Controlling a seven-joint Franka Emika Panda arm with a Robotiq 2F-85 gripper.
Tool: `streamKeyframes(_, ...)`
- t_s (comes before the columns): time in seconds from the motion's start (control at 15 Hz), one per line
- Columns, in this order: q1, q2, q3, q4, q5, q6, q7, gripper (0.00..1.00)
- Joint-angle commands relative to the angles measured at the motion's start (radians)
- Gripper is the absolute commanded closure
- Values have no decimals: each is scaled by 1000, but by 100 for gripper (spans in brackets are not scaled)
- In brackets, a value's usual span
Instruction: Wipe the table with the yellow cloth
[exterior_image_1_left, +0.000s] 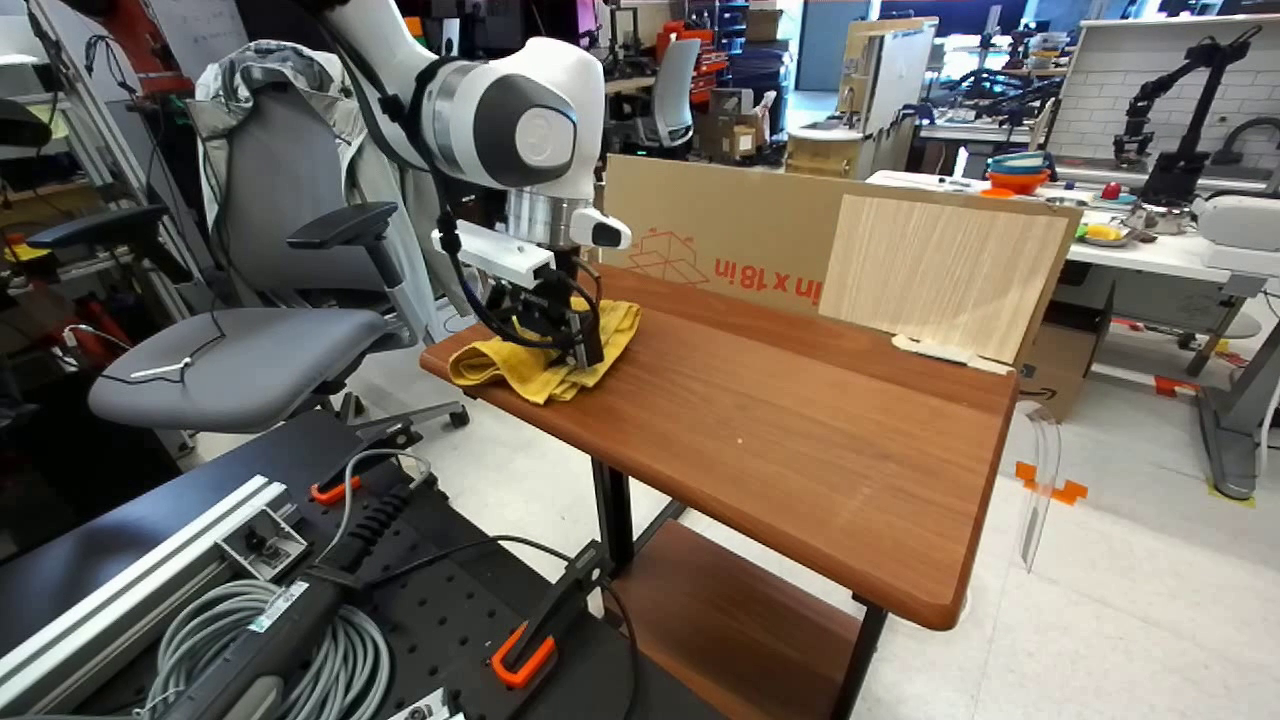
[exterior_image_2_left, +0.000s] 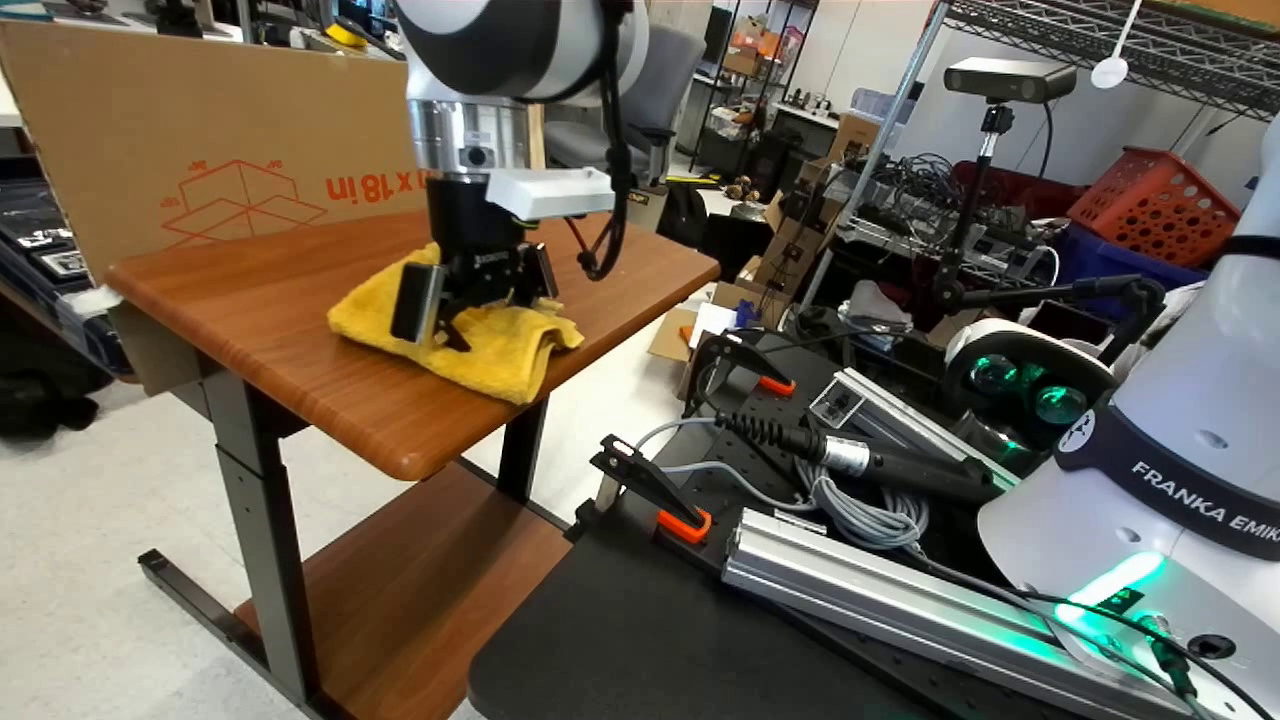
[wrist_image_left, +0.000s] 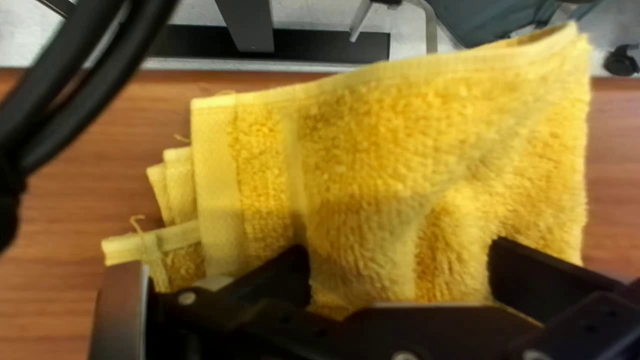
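Jaws stand wide apart, gripper (exterior_image_2_left: 476, 314) down at cloth (exterior_image_2_left: 500, 356); contact hard to tell. Cloth lies folded, rumpled on table (exterior_image_1_left: 800, 430), near an edge. Arm (exterior_image_1_left: 545, 95) cut off at top in both exterior views. Background: red basket (exterior_image_2_left: 1150, 208), contents unclear; stacked bowls (exterior_image_1_left: 1018, 183).

Cloth (exterior_image_1_left: 515, 370) on table (exterior_image_1_left: 760, 430), tool (exterior_image_2_left: 478, 316) over cloth, cardboard (exterior_image_1_left: 725, 225) behind table
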Motion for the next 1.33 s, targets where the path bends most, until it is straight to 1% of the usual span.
streamKeyframes(0.0, -37, -10, -89, -97, -82, 35, 4, 0)
streamKeyframes(0.2, -87, -7, -161, -80, -76, 16, 46, 0)
streamKeyframes(0.4, -174, 23, -222, -38, -48, 9, 56, 0)
streamKeyframes(0.53, -245, 54, -249, -4, -24, -5, 51, 0)
streamKeyframes(0.8, -337, 106, -261, 78, 15, -36, 64, 0)
streamKeyframes(1.0, -385, 155, -262, 164, 73, -88, 104, 0)
streamKeyframes(1.13, -393, 174, -247, 219, 109, -125, 118, 0)
streamKeyframes(1.27, -378, 180, -230, 267, 130, -143, 134, 0)
